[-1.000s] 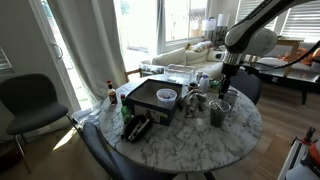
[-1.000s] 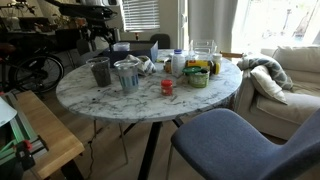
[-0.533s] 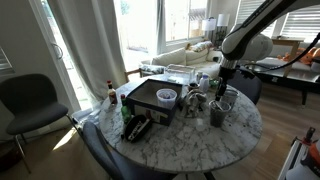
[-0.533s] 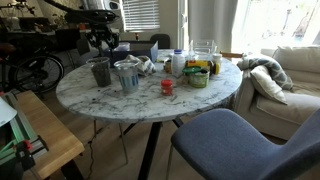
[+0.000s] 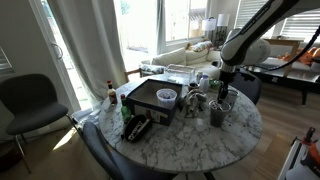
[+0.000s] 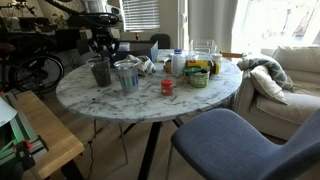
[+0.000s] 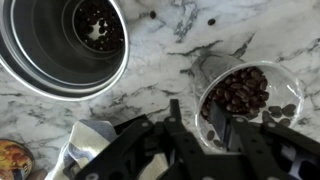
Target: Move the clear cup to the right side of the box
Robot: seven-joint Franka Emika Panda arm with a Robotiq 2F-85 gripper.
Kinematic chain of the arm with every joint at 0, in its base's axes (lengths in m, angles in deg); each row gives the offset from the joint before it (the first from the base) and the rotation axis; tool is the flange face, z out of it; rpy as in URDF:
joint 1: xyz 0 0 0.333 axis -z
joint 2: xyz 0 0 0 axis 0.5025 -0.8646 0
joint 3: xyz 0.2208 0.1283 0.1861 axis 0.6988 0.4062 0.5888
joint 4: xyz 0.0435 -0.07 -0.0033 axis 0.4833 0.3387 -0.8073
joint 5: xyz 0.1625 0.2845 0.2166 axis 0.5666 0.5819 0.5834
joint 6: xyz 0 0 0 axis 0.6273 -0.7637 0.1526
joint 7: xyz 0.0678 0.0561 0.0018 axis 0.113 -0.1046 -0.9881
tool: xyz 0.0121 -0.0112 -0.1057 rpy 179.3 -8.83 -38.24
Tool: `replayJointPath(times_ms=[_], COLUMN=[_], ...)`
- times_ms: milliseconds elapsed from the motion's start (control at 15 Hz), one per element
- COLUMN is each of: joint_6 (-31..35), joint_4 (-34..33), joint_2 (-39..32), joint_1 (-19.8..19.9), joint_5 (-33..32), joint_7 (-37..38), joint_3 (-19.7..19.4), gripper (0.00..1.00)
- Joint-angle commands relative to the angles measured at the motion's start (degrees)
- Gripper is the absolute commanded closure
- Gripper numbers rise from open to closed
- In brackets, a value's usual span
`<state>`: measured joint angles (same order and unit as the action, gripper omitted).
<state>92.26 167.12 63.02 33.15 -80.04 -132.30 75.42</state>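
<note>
The clear cup (image 7: 245, 95) is a smoky see-through tumbler with dark coffee beans in it; it stands on the marble table in both exterior views (image 5: 218, 113) (image 6: 100, 72). The box (image 5: 148, 98) is low, open-topped, with a white tub in it, and lies left of the cup. My gripper (image 7: 198, 125) is open, right above the cup. One finger is outside the cup's rim and the other is over its inside. It shows in both exterior views (image 5: 222, 95) (image 6: 102, 55).
A steel cup (image 7: 65, 40) stands close beside the clear cup, also seen in an exterior view (image 6: 126, 76). A black gadget (image 5: 137, 128), a small red cup (image 6: 167, 87), a green bowl (image 6: 197, 76) and bottles crowd the table. A blue chair (image 6: 235, 140) stands near.
My gripper has come down and a little sideways to the clear cup's rim. The cup and the box have not moved.
</note>
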Motion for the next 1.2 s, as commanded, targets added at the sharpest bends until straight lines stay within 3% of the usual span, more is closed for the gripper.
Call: replayJointPath(times_ms=[0,133,267,533,733,1133], joint_6=[0.4,-0.1,-0.4,-0.2,-0.3,-5.7], joint_4=[-0.9,-1.4,-1.8,-2.9,-3.7,-6.0], joint_2=[-2.4,-3.4,-4.3,-6.0,-6.9,-5.2], joint_1=[-0.2,-0.3,-0.2,0.2,0.4,1.6], joint_5=[0.2,0.4,0.7,0.7,0.7,-2.8], joint_7=[-2.4,-3.5,-4.5,-5.2,-5.2,-3.1], joint_3=[0.3,0.5,0.7,1.4,1.8,1.9], gripper=[0.74,0.68,0.69,0.81,1.0,0.99])
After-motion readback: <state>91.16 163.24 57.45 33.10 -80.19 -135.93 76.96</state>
